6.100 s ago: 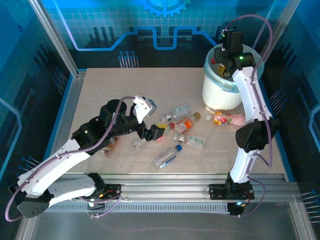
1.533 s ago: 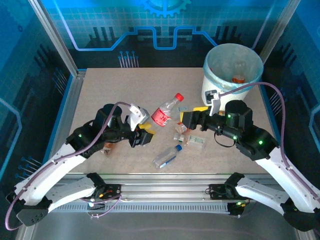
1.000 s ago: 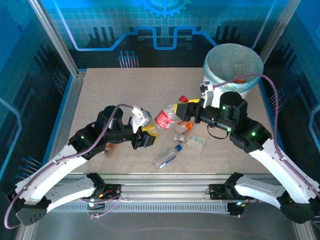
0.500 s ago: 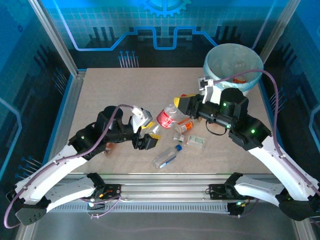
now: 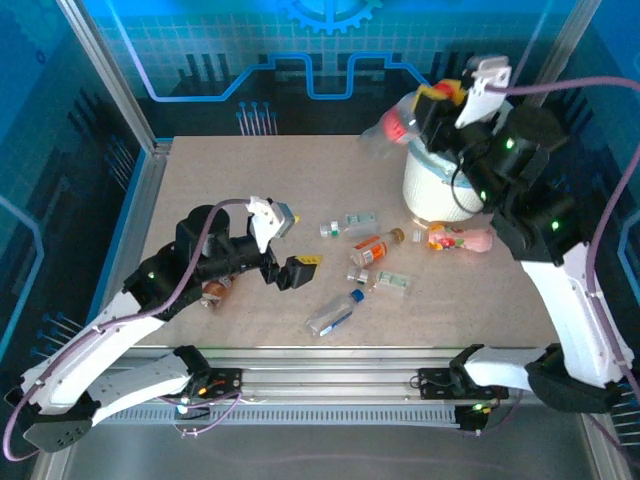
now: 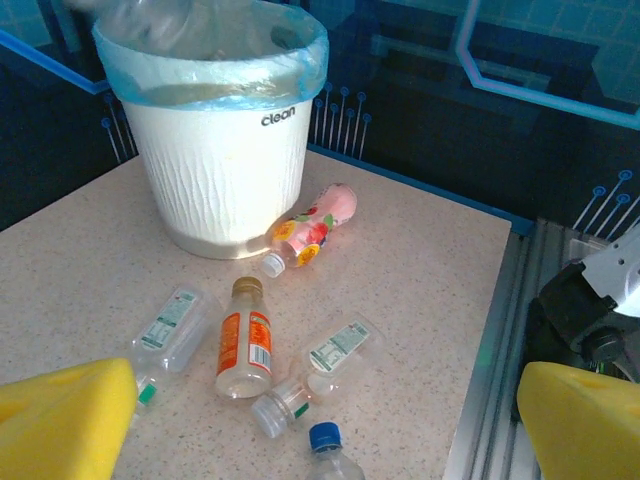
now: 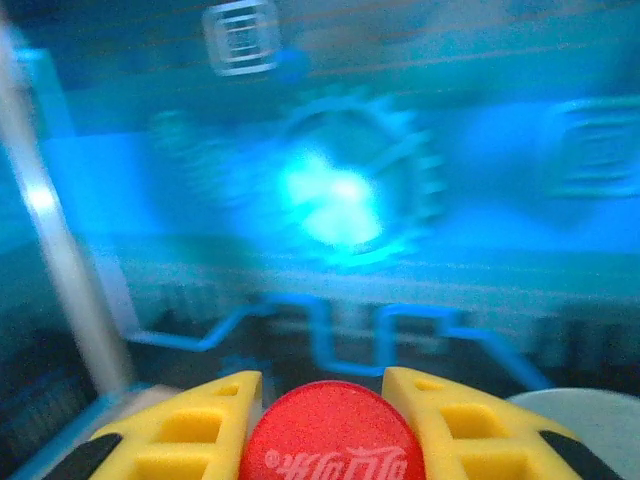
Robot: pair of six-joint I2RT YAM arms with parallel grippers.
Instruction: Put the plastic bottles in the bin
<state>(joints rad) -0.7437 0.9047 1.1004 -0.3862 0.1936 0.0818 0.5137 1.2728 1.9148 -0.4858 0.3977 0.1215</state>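
Table (image 5: 250, 180): beige speckled top, matte. Ribbed aluminium rail (image 5: 330, 385) along near edge; second rail (image 5: 143, 200) down left side. Slanted metal post (image 5: 105, 70) at far left corner, another (image 5: 570, 30) at far right. Backdrop (image 5: 200, 50): blue panels, circuit-line print, gear motif (image 5: 330, 8) top centre; gear blurred in right wrist view

Seven small plastic bottles (image 5: 375, 245) are counted: four clear bottles (image 5: 333, 313), one brown bottle, one pink bottle (image 5: 462, 239), one orange-yellow bottle (image 5: 214, 291). One round white bucket (image 6: 225, 170) with blue liner is seen.
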